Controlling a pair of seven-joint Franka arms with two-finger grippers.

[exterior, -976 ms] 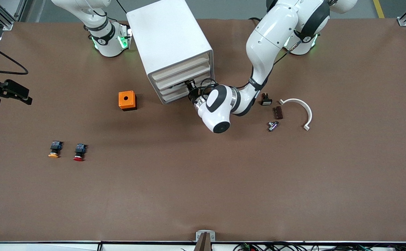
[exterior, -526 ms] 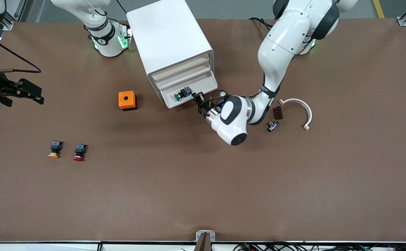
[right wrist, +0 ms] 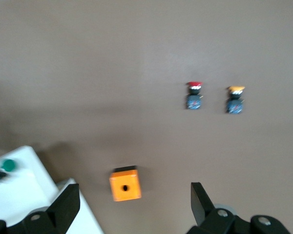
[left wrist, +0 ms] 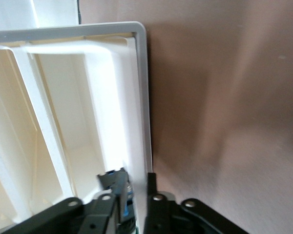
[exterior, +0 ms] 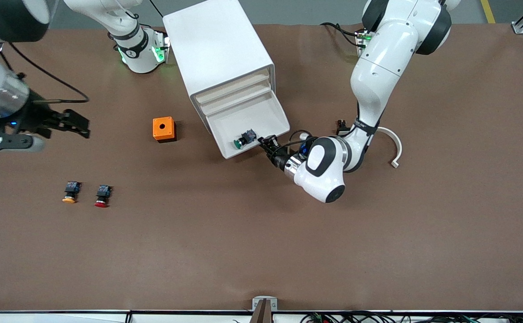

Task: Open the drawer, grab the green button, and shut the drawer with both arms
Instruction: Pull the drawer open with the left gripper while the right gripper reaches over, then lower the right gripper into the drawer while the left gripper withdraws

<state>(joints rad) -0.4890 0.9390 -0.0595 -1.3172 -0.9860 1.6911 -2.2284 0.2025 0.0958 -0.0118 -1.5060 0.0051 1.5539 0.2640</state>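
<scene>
The bottom drawer [exterior: 261, 117] of the white cabinet [exterior: 214, 49] stands pulled out toward the front camera. The green-capped button [exterior: 242, 139] lies inside it near the front wall, and also shows as the button [right wrist: 9, 165] in the right wrist view. My left gripper [exterior: 268, 142] is at the middle of the drawer's front wall; in the left wrist view the left gripper [left wrist: 136, 187] straddles the front wall [left wrist: 139, 122], one finger inside and one outside, closed on it. My right gripper [exterior: 80, 125] hangs open with nothing in it over the table toward the right arm's end; in its wrist view the right gripper [right wrist: 134, 187] is over the orange box.
An orange box [exterior: 163, 129] with a hole on top sits beside the cabinet. A red-capped button [exterior: 102, 196] and a yellow-capped button [exterior: 70, 193] lie nearer the camera. A white curved piece [exterior: 394, 143] and a small black part [exterior: 342, 127] lie by the left arm.
The left gripper has moved toward the front camera and drawn the bottom drawer out, so the green button now shows. The right arm has moved in from the table's end toward the cabinet.
</scene>
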